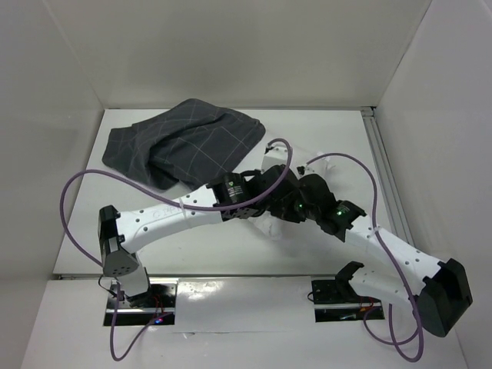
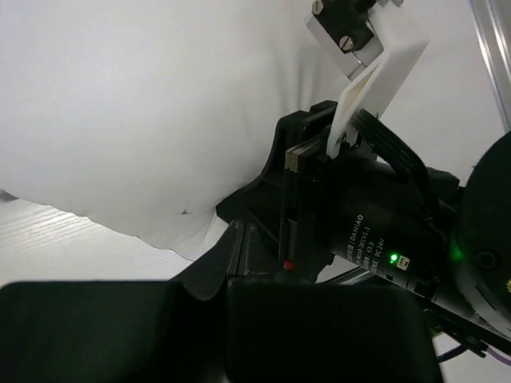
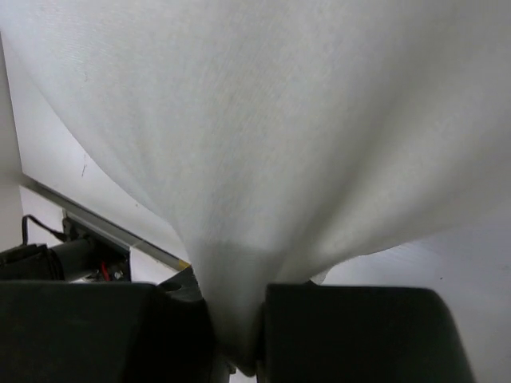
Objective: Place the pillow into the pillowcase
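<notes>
The white pillow [image 1: 321, 164] lies at the table's middle, largely under both wrists and hard to tell from the white top. It fills the right wrist view [image 3: 263, 136], where my right gripper [image 3: 239, 323] is shut on a gathered fold of it. The left wrist view shows the pillow [image 2: 144, 112] bulging above my left gripper [image 2: 226, 289], whose dark fingers are shut together with no cloth showing between them. From above, the left gripper [image 1: 267, 183] and right gripper [image 1: 295, 198] sit close together. The dark grey checked pillowcase [image 1: 184, 146] lies crumpled at the back left, apart from both grippers.
White walls enclose the table on three sides. An aluminium rail [image 1: 384, 165] runs along the right edge. Purple cables [image 1: 77, 200] loop from both arms. The right arm's black wrist [image 2: 383, 231] with green lights crowds close in front of the left gripper.
</notes>
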